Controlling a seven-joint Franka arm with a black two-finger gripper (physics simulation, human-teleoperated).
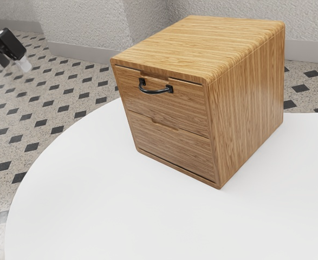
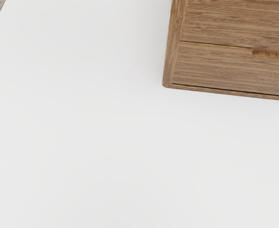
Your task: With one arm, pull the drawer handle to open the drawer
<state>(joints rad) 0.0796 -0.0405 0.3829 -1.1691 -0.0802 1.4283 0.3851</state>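
Our gripper (image 1: 20, 63), its grip beyond telling, hangs at ten o'clock, well apart from the black handle (image 1: 155, 89) on the top drawer (image 1: 172, 103) of the bamboo cabinet (image 1: 240, 103) standing on the white worktop (image 1: 121, 216).

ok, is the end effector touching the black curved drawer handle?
No, the end effector hangs at the exterior view's upper left, apart from the black curved handle on the top drawer of the wooden cabinet.

Round white table (image 1: 121, 216), tiled floor (image 1: 39, 114) (black diamonds), pale wall (image 1: 83, 21)
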